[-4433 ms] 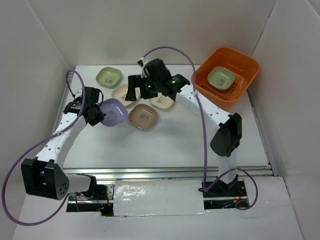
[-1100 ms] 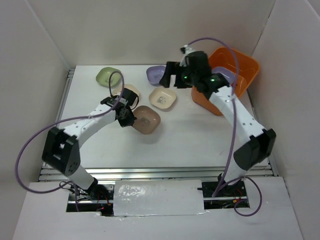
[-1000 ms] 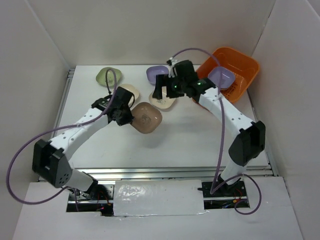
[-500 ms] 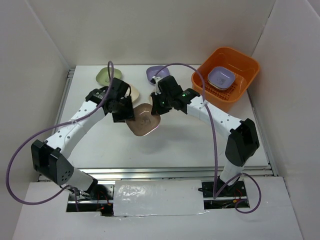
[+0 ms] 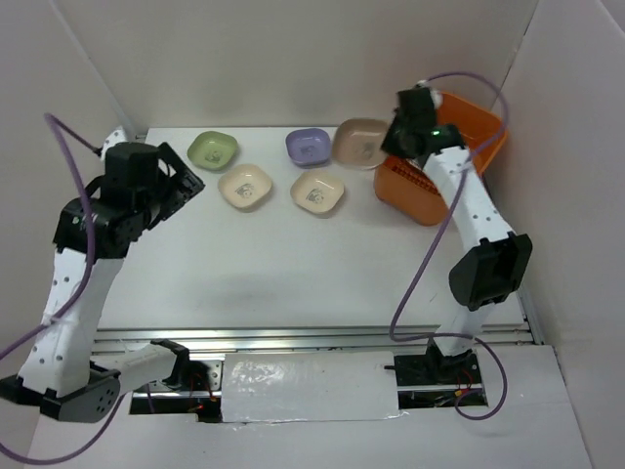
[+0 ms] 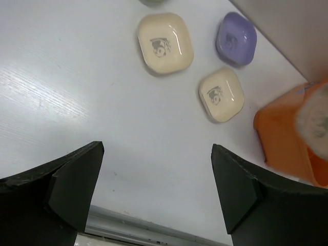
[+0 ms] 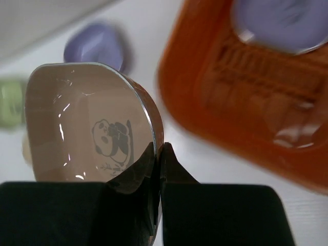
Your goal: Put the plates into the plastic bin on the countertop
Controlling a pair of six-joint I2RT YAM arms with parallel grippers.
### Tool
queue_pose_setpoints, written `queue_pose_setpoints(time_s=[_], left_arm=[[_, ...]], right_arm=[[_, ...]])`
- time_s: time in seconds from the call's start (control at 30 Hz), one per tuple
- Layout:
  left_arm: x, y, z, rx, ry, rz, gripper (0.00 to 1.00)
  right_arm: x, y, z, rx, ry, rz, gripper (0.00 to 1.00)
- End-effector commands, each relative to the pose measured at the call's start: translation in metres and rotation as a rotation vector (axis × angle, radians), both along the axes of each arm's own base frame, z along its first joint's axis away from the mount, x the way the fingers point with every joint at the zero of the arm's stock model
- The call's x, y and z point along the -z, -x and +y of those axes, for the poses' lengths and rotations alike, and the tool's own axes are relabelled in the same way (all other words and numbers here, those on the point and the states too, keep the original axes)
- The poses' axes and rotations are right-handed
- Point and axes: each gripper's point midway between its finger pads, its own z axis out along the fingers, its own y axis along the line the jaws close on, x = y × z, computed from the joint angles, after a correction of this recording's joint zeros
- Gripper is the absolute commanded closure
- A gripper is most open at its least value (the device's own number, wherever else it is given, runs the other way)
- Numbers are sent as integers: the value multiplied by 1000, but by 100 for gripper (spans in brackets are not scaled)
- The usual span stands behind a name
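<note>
Right fingers (image 7: 173, 166) pinched on rim of brown plate (image 5: 359, 143), tilted on edge, upper right of centre, just beside left wall of orange bin (image 5: 491, 127). In bin: lilac plate (image 7: 287, 20). On surface (image 5: 293, 264), upper middle: green plate (image 5: 213, 149), second lilac plate (image 5: 309, 147), left cream plate (image 5: 244, 186), right cream plate (image 5: 317, 191). Left fingers (image 6: 66, 179) spread wide, empty.

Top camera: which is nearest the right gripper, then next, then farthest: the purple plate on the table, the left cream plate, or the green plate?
1. Purple plate, just left of the right gripper.
2. Left cream plate, farther left.
3. Green plate, far back-left.
</note>
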Motion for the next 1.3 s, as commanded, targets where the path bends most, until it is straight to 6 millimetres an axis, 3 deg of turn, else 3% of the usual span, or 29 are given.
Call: queue_pose_setpoints(time_s=[0.0,0.03,0.07,0.1,0.13,0.2,0.23,0.3,0.4,0.43,0.57,0.73,0.77,0.8,0.87,0.9,0.97,1.07,1.1,1.13,1.17,1.23,1.27], left_arm=[[28,-19,0,26,-19,49,1],[34,-24,-1,43,-22,56,1],[44,-28,-8,81,-9,83,1],[64,-29,-10,103,-9,123,1],[69,-36,-18,146,22,114,1],[96,-38,-25,193,59,161,1],[100,-45,-26,209,80,150,1],[119,-44,-34,259,117,182,1],[142,-49,-30,290,132,202,1],[155,-46,-27,292,134,230,1],[179,-43,-13,290,140,280,1],[194,-41,2,259,142,313,1],[196,-42,4,254,143,321,1],[200,-42,4,252,146,334,1],[203,-46,14,211,147,341,1],[208,-49,18,196,149,354,1],[209,-57,22,175,159,347,1],[216,-76,29,137,217,341,1],[215,-84,30,131,232,321,1],[210,-99,29,120,263,276,1],[216,-107,31,105,283,274,1],[213,-132,31,91,319,205,1],[221,-143,28,77,373,205,1]], right_arm=[[-48,-17,-101,299,-64,-82,100],[-60,-26,-118,331,-80,-117,100],[-45,-41,-133,348,-77,-94,100],[-40,-48,-168,413,-78,-86,100],[-27,-65,-182,441,-77,-63,100],[-13,-79,-218,493,-86,-45,100],[-1,-94,-228,485,-87,-39,100],[8,-105,-243,484,-95,-46,100],[25,-122,-257,470,-101,-66,100],[40,-123,-262,469,-107,-43,100],[58,-135,-265,465,-113,-31,100],[75,-144,-266,493,-123,-37,95],[76,-145,-265,493,-124,-41,89],[75,-146,-262,486,-128,-46,49],[70,-146,-256,499,-108,-56,12],[60,-148,-253,500,-101,-79,0],[29,-149,-244,484,-93,-143,0],[-38,-140,-226,446,-109,-265,0],[-76,-128,-218,424,-110,-330,0],[-97,-121,-208,404,-111,-368,0],[-134,-101,-189,365,-110,-431,0],[-161,-79,-166,311,-124,-479,0],[-176,-57,-147,247,-147,-507,0]])
